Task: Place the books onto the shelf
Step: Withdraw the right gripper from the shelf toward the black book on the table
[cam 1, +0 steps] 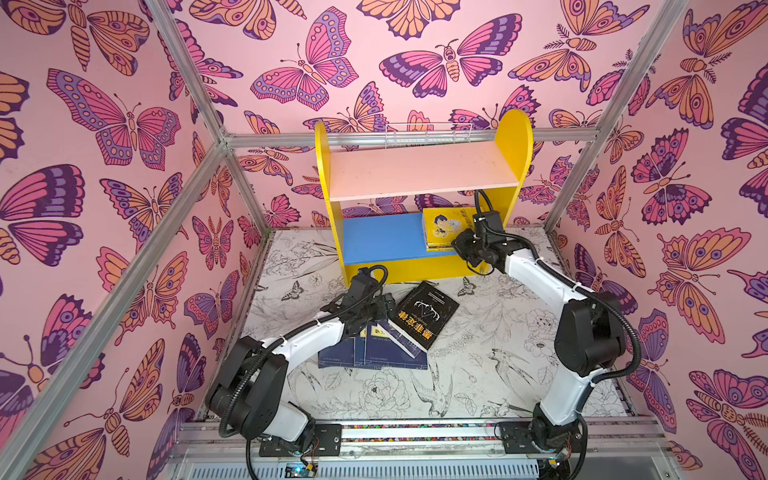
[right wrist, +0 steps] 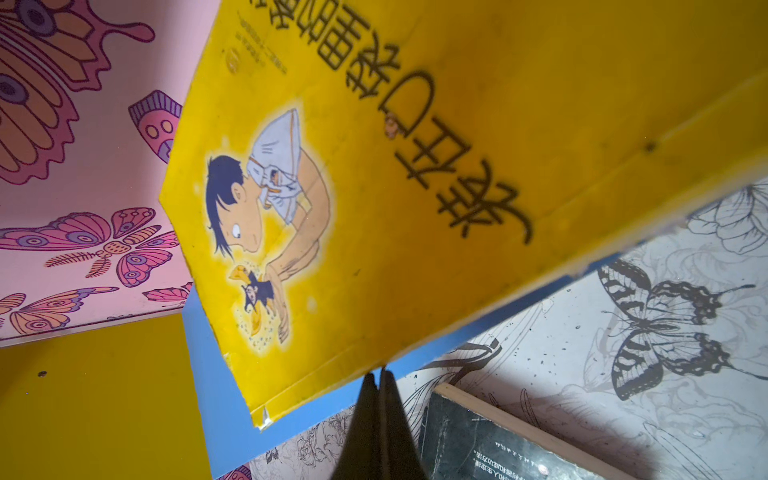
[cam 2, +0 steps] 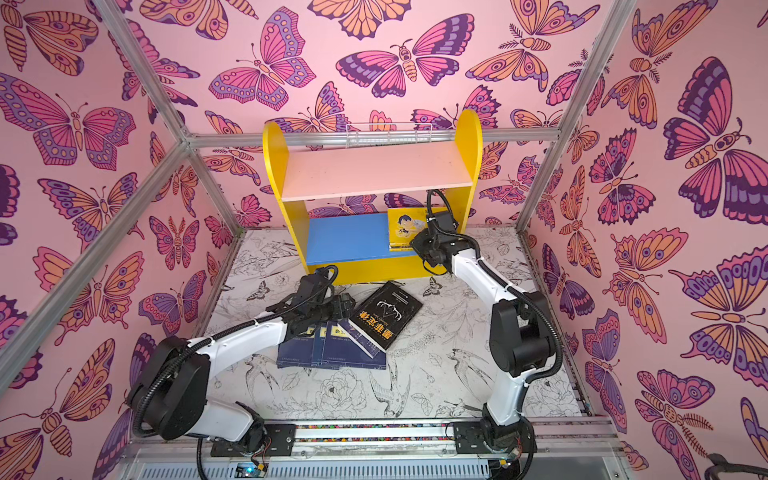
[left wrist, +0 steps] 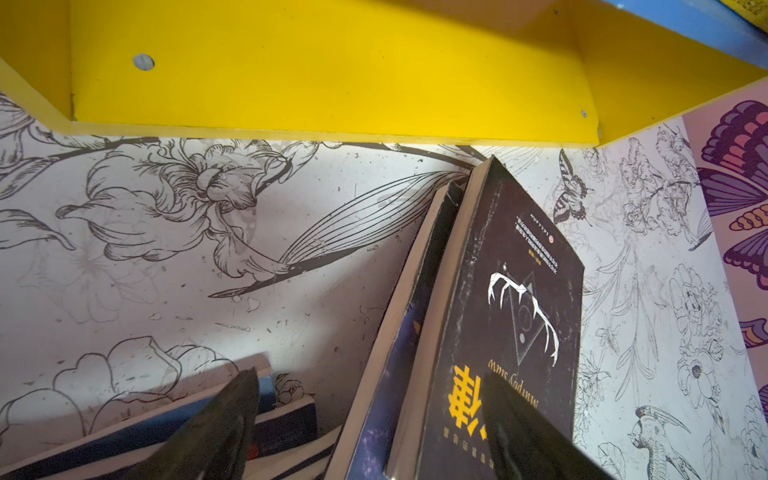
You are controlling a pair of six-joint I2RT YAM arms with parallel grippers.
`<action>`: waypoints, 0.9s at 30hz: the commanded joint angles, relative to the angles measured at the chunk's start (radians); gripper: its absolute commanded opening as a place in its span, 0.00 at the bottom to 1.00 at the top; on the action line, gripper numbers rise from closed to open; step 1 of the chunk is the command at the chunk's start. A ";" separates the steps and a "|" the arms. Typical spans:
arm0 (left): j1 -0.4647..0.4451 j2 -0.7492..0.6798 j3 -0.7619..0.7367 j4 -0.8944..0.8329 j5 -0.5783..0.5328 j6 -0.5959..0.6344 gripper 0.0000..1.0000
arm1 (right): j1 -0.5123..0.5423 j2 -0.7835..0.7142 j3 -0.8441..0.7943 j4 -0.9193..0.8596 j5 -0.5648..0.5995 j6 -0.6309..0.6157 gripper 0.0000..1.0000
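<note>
Dark fingers (left wrist: 224, 424) of the left gripper (left wrist: 370, 376) sit closest in the left wrist view. They are spread wide with nothing between them, one over the navy-blue books (cam 1: 353, 353) and its partner over the black book (cam 1: 424, 313). That black book lies cover up on the floral table mat (cam 1: 478, 374), propped aslant on the navy pile. Its long axis runs from near-left to far-right, so one corner points at the yellow base strip (cam 1: 411, 270) of the shelf (cam 1: 515, 137). Its yellow title reads upside down in both top views. The navy-blue books lie flat and overlapping; their long axes look to run front to back.

Farther back, the yellow book (cam 1: 442, 228) with the cartoon figure rests cover up at the right end of the blue lower board (cam 1: 382, 239). Which way its long side runs I cannot tell. The right gripper (right wrist: 379, 376) has its jaws pressed together on nothing, tips right at that book's near edge. A white wire rack (cam 1: 428, 135) stands behind the shelf.
</note>
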 commanded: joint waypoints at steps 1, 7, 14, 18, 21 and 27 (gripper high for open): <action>-0.003 0.013 0.016 -0.021 -0.002 0.009 0.86 | -0.009 -0.037 -0.007 0.023 0.001 -0.004 0.00; -0.006 0.020 0.032 -0.020 0.037 0.055 0.86 | -0.013 -0.063 -0.024 0.016 -0.014 -0.039 0.00; -0.017 0.074 0.087 -0.021 0.113 0.118 0.87 | -0.013 -0.295 -0.368 0.134 -0.166 -0.109 0.29; -0.039 0.149 0.148 -0.034 0.134 0.146 0.87 | -0.014 -0.368 -0.558 0.118 -0.314 -0.189 0.49; -0.054 0.204 0.190 -0.064 0.114 0.148 0.86 | -0.015 -0.361 -0.665 0.169 -0.413 -0.202 0.52; -0.078 0.281 0.249 -0.117 0.085 0.179 0.84 | -0.078 -0.176 -0.623 0.228 -0.652 -0.182 0.51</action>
